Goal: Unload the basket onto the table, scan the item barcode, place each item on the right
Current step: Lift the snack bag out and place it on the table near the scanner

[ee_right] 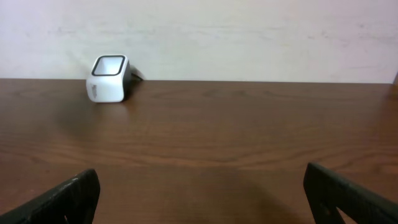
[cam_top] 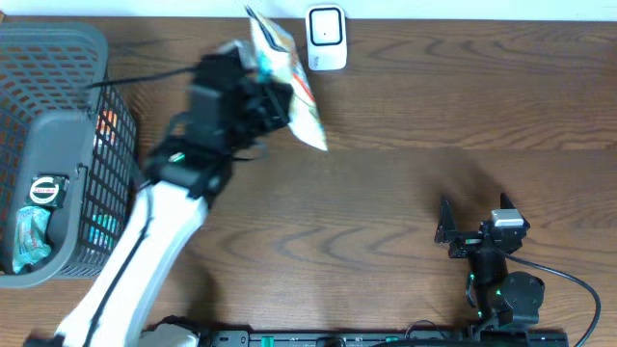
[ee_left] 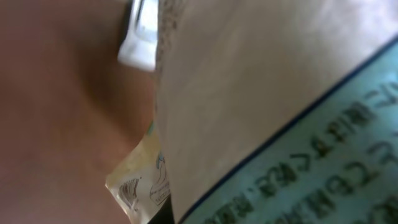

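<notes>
- Over the far-left part of the worktop (cam_top: 405,116), my left gripper (cam_top: 262,96) is raised and pinched tight on a snack packet (cam_top: 297,106).
- Snack packet: pale, with red and yellow print. It is clear of the wood and tilted, with its upper end near the far edge and its lower corner angled toward the middle of the worktop.
- Scanner (cam_top: 326,37): small white unit at the far edge, just right of the packet's upper end. Overhead shows a slim gap between the two.
- Left wrist view: the packet fills the middle and right of the frame, blurred. A teal panel with print sits at lower right, and the scanner's white body shows at the top, left of centre. I cannot make out a barcode.
- Right gripper (cam_top: 474,214): low at the near right, fingers spread wide over bare wood. It is well apart from the packet and faces the far edge.
- Basket (cam_top: 58,43): grey plastic, at the left edge. A round-topped item and a teal wrapper lie inside.
</notes>
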